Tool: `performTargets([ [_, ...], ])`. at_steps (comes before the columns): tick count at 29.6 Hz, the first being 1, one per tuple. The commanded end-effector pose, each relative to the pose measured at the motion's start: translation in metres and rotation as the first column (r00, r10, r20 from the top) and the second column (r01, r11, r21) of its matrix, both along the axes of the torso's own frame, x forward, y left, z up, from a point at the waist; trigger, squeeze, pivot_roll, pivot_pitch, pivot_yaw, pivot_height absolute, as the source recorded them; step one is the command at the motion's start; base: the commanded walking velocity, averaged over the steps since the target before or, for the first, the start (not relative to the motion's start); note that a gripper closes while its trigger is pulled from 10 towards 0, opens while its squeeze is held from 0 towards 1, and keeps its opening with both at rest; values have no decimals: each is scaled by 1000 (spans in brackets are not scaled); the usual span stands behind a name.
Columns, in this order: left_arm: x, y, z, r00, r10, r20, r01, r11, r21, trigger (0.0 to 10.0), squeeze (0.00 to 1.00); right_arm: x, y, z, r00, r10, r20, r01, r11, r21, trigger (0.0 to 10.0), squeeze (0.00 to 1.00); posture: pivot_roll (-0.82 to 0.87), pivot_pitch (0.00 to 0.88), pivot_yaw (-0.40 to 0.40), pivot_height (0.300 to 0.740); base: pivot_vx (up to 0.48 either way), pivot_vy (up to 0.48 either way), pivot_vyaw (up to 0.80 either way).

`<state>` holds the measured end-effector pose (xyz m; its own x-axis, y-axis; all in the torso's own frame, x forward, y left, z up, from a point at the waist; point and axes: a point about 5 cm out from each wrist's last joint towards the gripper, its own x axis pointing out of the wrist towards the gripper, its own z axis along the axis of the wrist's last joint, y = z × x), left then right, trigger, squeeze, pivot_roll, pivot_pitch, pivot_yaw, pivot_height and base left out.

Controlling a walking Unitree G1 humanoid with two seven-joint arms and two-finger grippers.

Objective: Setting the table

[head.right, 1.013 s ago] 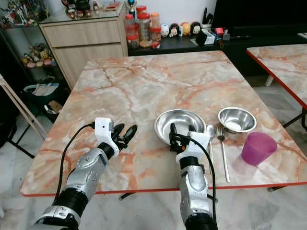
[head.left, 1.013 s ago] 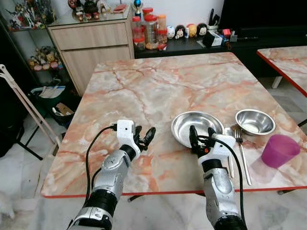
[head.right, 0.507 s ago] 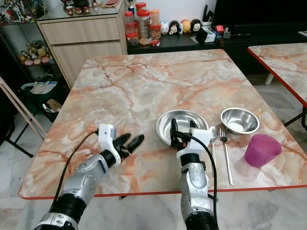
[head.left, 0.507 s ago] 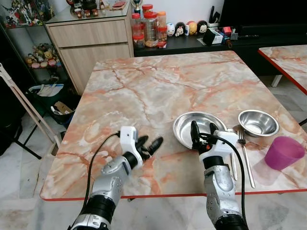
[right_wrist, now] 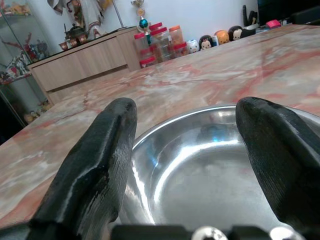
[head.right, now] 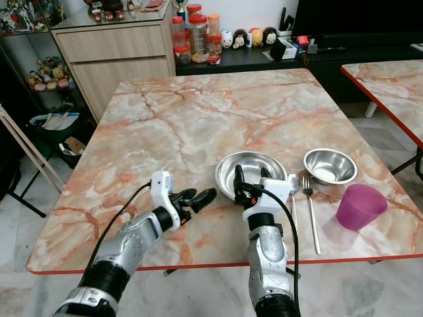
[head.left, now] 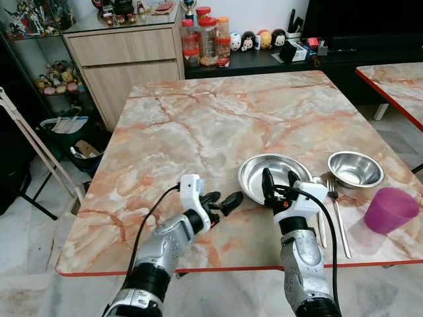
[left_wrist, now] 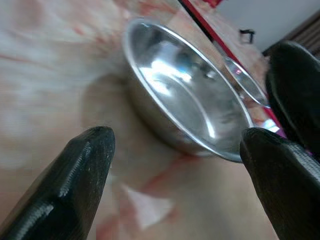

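A large steel bowl sits on the marble table near its front edge. My right gripper hovers open over the bowl's near rim, both fingers over the bowl. My left gripper stands open just left of the bowl, fingers pointing at it, apart from it. A smaller steel bowl, a spoon and a fork lie to the right, with a purple cup at the far right.
A wooden cabinet with jars and a dark low shelf stand behind the table. A second table is at the right. A folded rack leans at the left over tiled floor.
My left gripper has moved right along the table toward the large bowl. The right gripper has stayed at the bowl's near rim. The camera shifted slightly.
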<state>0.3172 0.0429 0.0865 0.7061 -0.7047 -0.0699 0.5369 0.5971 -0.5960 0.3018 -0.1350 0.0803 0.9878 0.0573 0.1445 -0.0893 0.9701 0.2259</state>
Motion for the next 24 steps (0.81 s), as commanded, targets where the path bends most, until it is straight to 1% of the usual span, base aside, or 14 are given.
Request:
performTargets([
  [1, 0, -3, 1, 1000, -23, -10, 23, 1000, 0, 10000, 0, 1, 4, 5, 1000, 12, 16, -12, 1000, 2, 10000, 0, -74, 0, 85, 740, 0, 0, 0],
  [5, -2, -12, 1, 999, -51, -20, 51, 999, -8, 10000, 0, -2, 4, 6, 1000, 10, 26, -11, 1000, 10, 10000, 0, -79, 0, 90, 740, 0, 0, 0],
  [9, -1, -12, 1, 998, -51, -24, 51, 999, -9, 10000, 0, -2, 4, 6, 1000, 10, 26, -10, 1000, 10, 10000, 0, -79, 0, 90, 740, 0, 0, 0],
  [12, 1, -21, 0, 998, -41, -43, 41, 999, -4, 10000, 0, -5, 3, 5, 1000, 6, 27, -6, 1000, 13, 10000, 0, -82, 0, 94, 740, 0, 0, 0],
  [14, 2, -23, 0, 998, -37, -42, 38, 999, 10, 10000, 0, -5, 4, 5, 1000, 6, 28, -7, 1000, 15, 10000, 0, -82, 0, 93, 740, 0, 0, 0],
  [18, 6, -25, 1, 999, -18, -41, 19, 999, 33, 10000, 0, -5, 5, 6, 999, 10, 31, -10, 1000, 17, 10000, 0, -85, 0, 95, 740, 0, 0, 0],
  [24, 7, -27, 3, 999, -10, -41, 11, 1000, 20, 10000, 0, -7, 3, 8, 999, 10, 44, -11, 1000, 17, 10000, 0, -88, 0, 96, 740, 0, 0, 0],
])
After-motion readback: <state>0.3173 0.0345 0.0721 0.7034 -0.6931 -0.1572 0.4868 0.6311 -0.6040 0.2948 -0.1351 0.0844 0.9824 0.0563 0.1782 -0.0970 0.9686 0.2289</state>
